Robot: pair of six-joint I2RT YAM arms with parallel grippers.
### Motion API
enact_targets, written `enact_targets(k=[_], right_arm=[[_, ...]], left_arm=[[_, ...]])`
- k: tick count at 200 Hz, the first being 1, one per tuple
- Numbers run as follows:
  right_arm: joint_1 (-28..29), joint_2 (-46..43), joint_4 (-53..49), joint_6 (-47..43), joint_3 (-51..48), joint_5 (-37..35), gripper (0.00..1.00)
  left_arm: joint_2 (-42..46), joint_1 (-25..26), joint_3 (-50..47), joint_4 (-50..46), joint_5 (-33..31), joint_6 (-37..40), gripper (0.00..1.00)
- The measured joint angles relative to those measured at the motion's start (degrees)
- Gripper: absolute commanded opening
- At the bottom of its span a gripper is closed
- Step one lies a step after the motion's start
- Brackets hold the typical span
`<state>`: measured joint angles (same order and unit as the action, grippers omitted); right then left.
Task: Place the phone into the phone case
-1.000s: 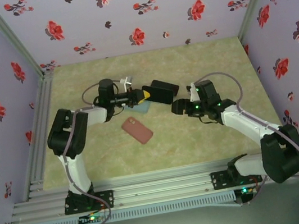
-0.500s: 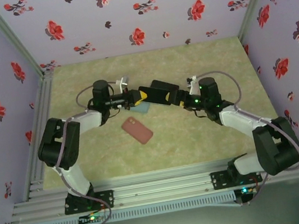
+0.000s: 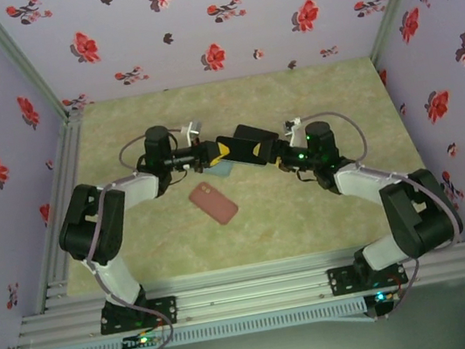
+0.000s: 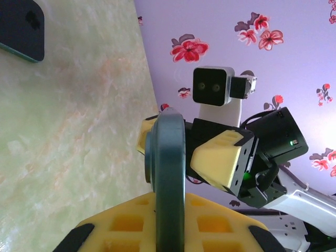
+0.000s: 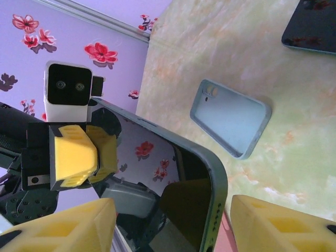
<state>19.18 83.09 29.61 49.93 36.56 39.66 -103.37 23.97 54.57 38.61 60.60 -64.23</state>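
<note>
The far case (image 3: 223, 170) lies on the table (image 3: 318, 99) under the phone's (image 3: 250, 147) left end; the near case (image 3: 213, 202) lies front-left of the phone.

Lilac walls (image 3: 191, 22) with red and dark flowers enclose a marbled green-beige surface (image 3: 311, 224); aluminium rails (image 3: 252, 295) line its near edge.

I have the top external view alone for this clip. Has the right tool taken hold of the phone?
Observer: The right wrist view has the phone between the right tool's fingers; whether they press it, I cannot tell.
Operator: Is the left tool clamped on it?
Observer: Yes; the left wrist view shows it edge-on, clamped between yellow pads.
Operator: And on the table?
Observer: The light blue case lies open side up, camera cutout showing.
</note>
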Motion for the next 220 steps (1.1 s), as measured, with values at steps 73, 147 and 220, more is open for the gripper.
enact_targets(k=[73, 147, 220], right_arm=[[0.33, 2.71, 5.22, 2.78, 0.00, 1.29, 0.47], [0.31, 2.97, 6.69, 4.76, -0.20, 1.46, 0.32], [0.09, 2.95, 8.26, 7.10, -0.31, 2.82, 0.06]], left_arm=[[0.00, 0.42, 0.00, 0.39, 0.00, -0.39, 0.00], [0.00, 0.39, 0.00, 0.81, 0.04, -0.39, 0.00], [0.00, -0.26, 0.00, 0.59, 0.72, -0.31, 0.17]])
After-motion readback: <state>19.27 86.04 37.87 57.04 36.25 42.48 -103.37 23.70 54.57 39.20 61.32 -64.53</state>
